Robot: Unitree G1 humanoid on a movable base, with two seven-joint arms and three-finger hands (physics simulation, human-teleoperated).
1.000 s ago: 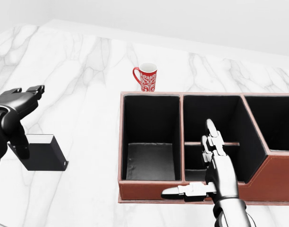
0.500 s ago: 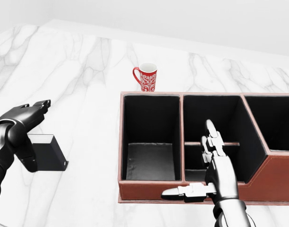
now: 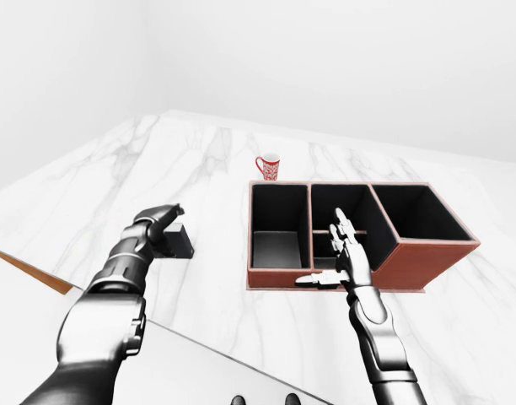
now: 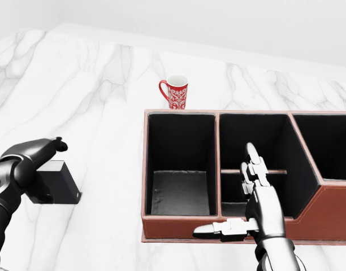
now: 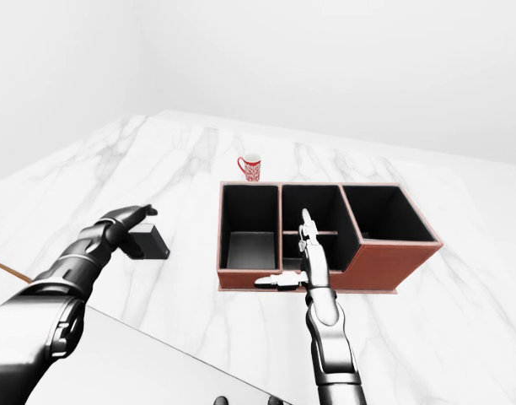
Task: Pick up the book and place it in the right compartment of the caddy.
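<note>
At the lower left of the head view my left hand (image 4: 27, 160) hovers over the black book (image 4: 56, 183), fingers curled above its top edge — whether they touch it I cannot tell. The book stands on the marble counter (image 4: 105, 84), well left of the caddy (image 4: 325, 217). A red mug (image 4: 174, 91) stands just above the caddy's left compartment. At lower centre-right my right hand (image 4: 253, 195) is spread, fingers straight, thumb out sideways — over the caddy's near wall.
</note>
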